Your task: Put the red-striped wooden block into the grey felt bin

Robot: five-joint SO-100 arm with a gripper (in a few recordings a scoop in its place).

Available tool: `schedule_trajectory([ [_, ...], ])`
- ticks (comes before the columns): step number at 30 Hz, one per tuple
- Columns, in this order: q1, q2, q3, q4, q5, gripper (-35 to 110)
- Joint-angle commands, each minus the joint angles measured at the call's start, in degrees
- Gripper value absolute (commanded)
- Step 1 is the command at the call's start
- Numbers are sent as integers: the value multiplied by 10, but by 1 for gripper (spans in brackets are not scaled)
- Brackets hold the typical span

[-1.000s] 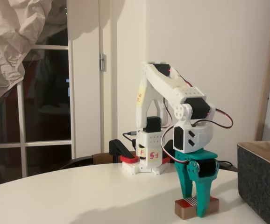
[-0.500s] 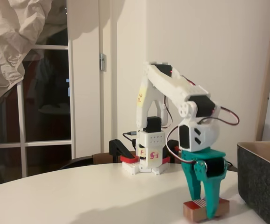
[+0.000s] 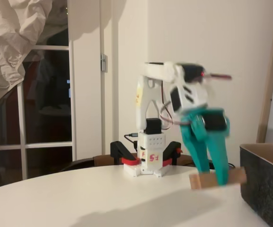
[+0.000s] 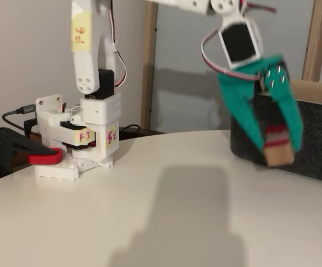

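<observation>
Item: my claw (image 3: 215, 177), teal, two-fingered, hanging from my white arm (image 3: 162, 73) above the white surface (image 3: 103, 198). Condition: clamped on the red-striped wooden block (image 3: 217, 178), one finger on each side of it; motion blur softens the edges in both fixed views.

Item: red-striped wooden block, brown. In a fixed view it sits crosswise between my fingertips (image 3: 220, 176), its ends sticking out to either side, clear of the surface with air beneath it. In the other fixed view the block (image 4: 277, 149) shows end-on, its pale end face towards the camera, a patch of red stripes on its upper part, held low between my fingers (image 4: 243, 114).

Item: grey felt bin (image 3: 265, 182), dark felt wall, pale rim, at the right edge of a fixed view. The block hangs just beside its near wall, well below rim height, still outside it. In the other fixed view the bin (image 4: 317, 139) stands behind my claw (image 4: 273, 146).

Item: my base (image 4: 74, 142), white with red handwritten labels, fixed to the surface by a black clamp with red jaw tips (image 4: 22, 150). Black cables run from it.

Item: surroundings. Glazed door with white bars (image 3: 46, 94) at the left, crumpled pale paper or cloth (image 3: 13, 38) hanging at the upper left, plain white wall behind.
</observation>
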Motion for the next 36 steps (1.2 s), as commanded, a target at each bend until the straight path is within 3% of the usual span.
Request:
schedule_trajectory([
  [1,11,82,-47,2,9,0],
  [9,-11,171,-118,0,-11,0],
  [18,-199,191,-139,1,-73,0],
  [26,-313,124,-134,33,-138,0],
  [36,-324,-21,-134,45,-188,0],
])
